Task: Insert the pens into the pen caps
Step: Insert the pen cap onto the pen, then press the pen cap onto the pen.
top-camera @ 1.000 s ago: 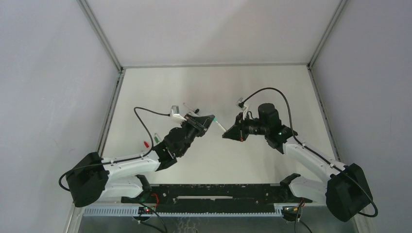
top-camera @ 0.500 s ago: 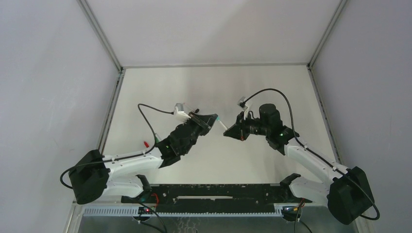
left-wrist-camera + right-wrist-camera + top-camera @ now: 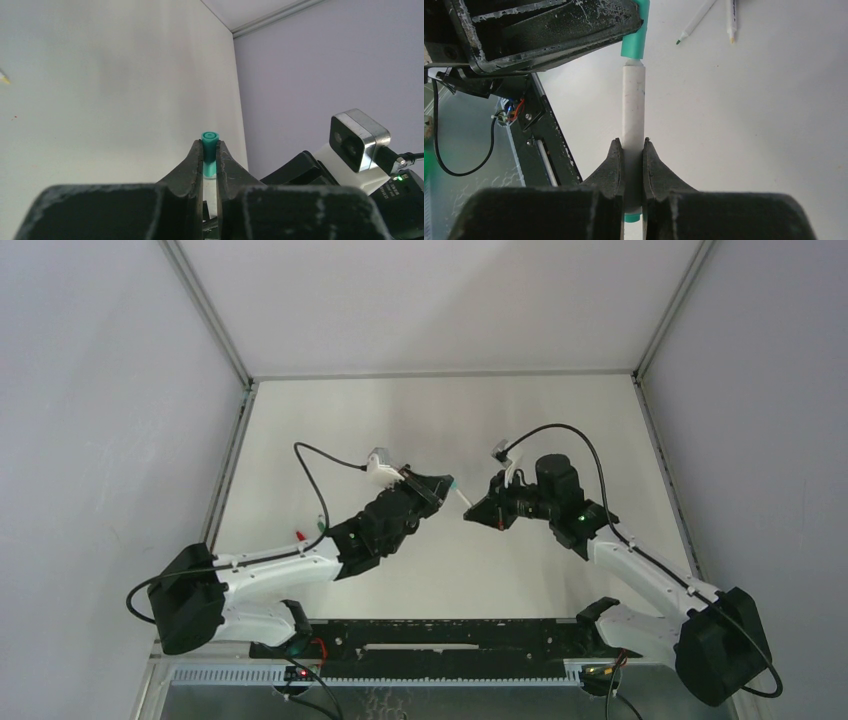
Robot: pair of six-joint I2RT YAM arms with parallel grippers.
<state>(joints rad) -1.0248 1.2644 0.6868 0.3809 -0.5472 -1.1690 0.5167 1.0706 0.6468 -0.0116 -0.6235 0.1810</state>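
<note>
My left gripper (image 3: 210, 146) is shut on a teal pen cap (image 3: 210, 136), whose end pokes out past the fingertips. A white-barrelled pen (image 3: 633, 100) with a teal rear end is clamped in my right gripper (image 3: 633, 144), which is shut on it. In the right wrist view the pen's front end sits at the mouth of the teal cap (image 3: 635, 42); its tip is hidden. From above, the left gripper (image 3: 442, 485) and the right gripper (image 3: 476, 510) face each other above mid-table, with the pen (image 3: 461, 497) bridging them.
Two more white pens (image 3: 696, 19) (image 3: 731, 20) lie on the table beyond the held one. A red cap (image 3: 298, 534) and a green cap (image 3: 322, 523) lie near the left arm's elbow. The black rail (image 3: 440, 645) runs along the near edge.
The left arm has reached rightward with the teal cap, closing the gap to the pen. The right gripper shifted slightly. Both grips are unchanged.
</note>
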